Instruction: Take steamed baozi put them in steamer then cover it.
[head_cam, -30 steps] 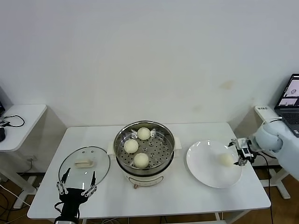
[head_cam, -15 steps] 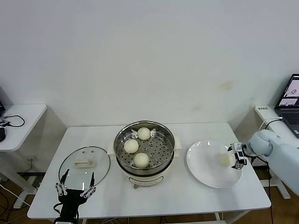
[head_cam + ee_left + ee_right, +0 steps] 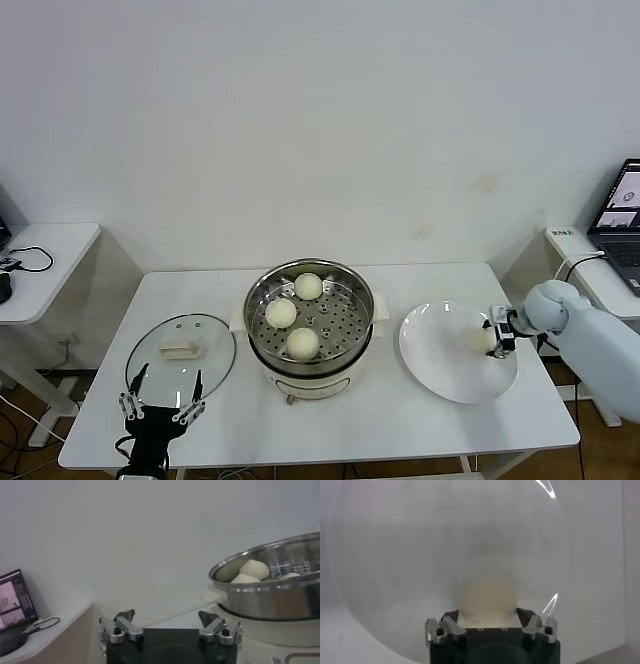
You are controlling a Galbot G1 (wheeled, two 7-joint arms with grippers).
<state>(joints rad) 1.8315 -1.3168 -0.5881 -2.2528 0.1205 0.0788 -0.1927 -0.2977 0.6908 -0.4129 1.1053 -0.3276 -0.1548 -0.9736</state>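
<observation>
While right gripper (image 3: pixel 490 622) clamps last baozi (image 3: pixel 481 339) on plate (image 3: pixel 440 375), 3 o'clock of steamer (image 3: pixel 345 325): soft, light, squishable. Best gripped gently at widest sides. Left gripper (image 3: pixel 160 398) parked, fingers apart.

three cream baozi (image 3: pixel 300 314) sitting in the shiny open steamer (image 3: pixel 311 322), last baozi (image 3: pixel 481 340) out on the white plate (image 3: pixel 440 360)
</observation>
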